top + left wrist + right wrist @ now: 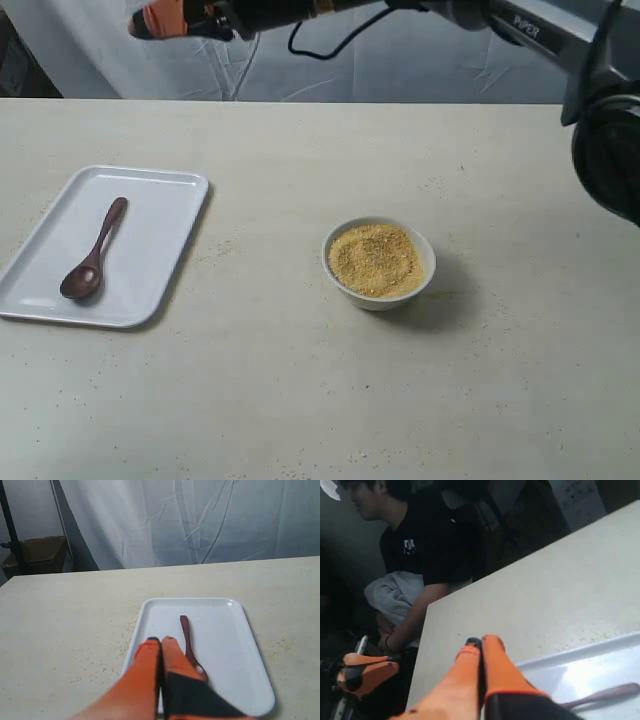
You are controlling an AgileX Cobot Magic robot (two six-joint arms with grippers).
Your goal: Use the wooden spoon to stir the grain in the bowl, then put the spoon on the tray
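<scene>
The wooden spoon [95,255] lies on the white tray [160,230] at the left of the table, with nothing holding it. The white bowl [378,295] with the yellow grain [375,258] stands alone near the table's middle. My right gripper [160,18] reaches across high above the table's far left, shut and empty; its wrist view shows its shut tips [481,641] above the tray's edge [580,670] and the spoon's handle [607,694]. My left gripper [160,640] is shut and empty, held well above the table short of the tray, pointing toward it.
Loose grains are scattered on the tabletop near the tray and bowl. A white curtain hangs behind the table. A seated person in black [420,555] is beyond the table's edge in the right wrist view. A box [42,552] stands off the table.
</scene>
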